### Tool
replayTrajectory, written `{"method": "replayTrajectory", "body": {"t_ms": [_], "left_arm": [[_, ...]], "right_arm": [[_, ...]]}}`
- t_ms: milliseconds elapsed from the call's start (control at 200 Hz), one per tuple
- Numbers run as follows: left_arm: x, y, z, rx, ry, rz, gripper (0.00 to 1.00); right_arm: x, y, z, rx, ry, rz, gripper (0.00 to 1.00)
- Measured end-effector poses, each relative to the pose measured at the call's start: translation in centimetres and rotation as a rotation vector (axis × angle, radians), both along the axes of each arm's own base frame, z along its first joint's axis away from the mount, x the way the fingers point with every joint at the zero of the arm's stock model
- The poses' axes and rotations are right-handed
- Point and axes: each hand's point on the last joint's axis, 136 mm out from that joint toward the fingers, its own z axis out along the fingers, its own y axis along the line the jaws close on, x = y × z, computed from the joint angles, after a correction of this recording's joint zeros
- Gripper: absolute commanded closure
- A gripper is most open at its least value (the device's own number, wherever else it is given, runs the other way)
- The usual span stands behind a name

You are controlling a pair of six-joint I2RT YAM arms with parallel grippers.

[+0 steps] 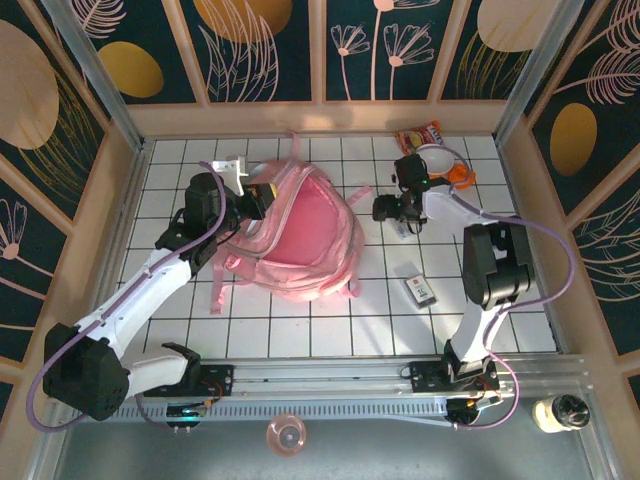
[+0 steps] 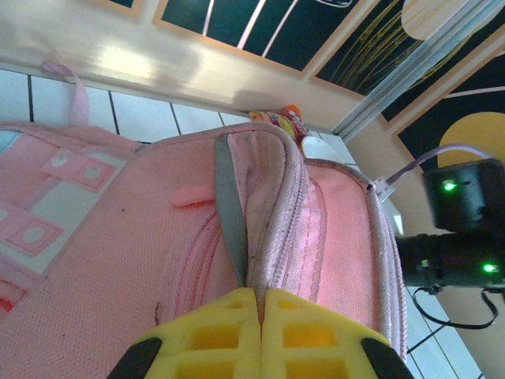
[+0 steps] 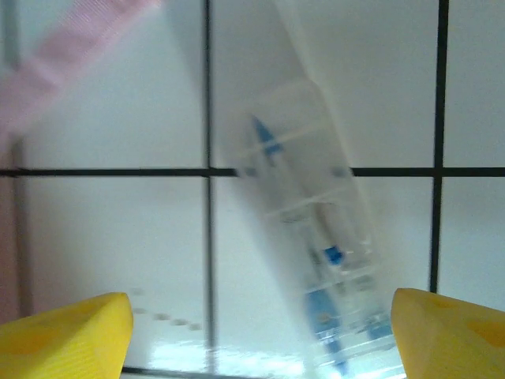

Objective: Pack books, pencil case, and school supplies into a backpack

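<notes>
Backpack is being held at its open mouth by the left gripper, whose fingers are clamped shut on the zipper rim. The pink lining is being shown to the top camera.

Clear packet, with blue-and-white pen-like items inside, is lying flat on the white tiles just right of the backpack. It is apart from the bag and near a pink strap. The right gripper is being hung directly over it, jaws spread wide, nothing grasped.

The packet's long axis is running up the wrist view with some tilt, roughly crosswise to the closing line and offset toward one fingertip. A small recentring is probably being called for before descent. The right arm is much the nearer one; the left is occupied with the rim.

Dark labelled item is lying further right of the backpack, toward the arm bases. Snack packet, white bowl and orange object are sitting right of the backpack by the back wall, off the path. Only the strap is judged a possible snag.
</notes>
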Motion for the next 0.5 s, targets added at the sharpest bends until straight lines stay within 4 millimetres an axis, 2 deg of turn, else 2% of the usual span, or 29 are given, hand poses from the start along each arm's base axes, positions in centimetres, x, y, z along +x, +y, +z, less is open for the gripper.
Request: {"method": "replayTrajectory", "body": {"t_ms": [70, 230, 395, 500], "left_arm": [[0.0, 0.1, -0.1, 0.002, 0.001, 0.005, 1.00], [0.1, 0.2, -0.2, 0.007, 0.006, 0.011, 1.00], [0.1, 0.2, -0.3, 0.012, 0.008, 0.012, 1.00], [0.1, 0.2, -0.3, 0.012, 0.008, 0.014, 1.00]], "right_arm": [[0.1, -1.2, -1.1, -0.031, 0.023, 0.014, 0.17], [1.6, -3.3, -1.9, -0.056, 0.029, 0.022, 0.22], [2.3, -3.1, -2.8, -0.031, 0.039, 0.066, 0.26], [2.9, -2.5, -2.9, -0.008, 0.032, 0.091, 0.35]]}}
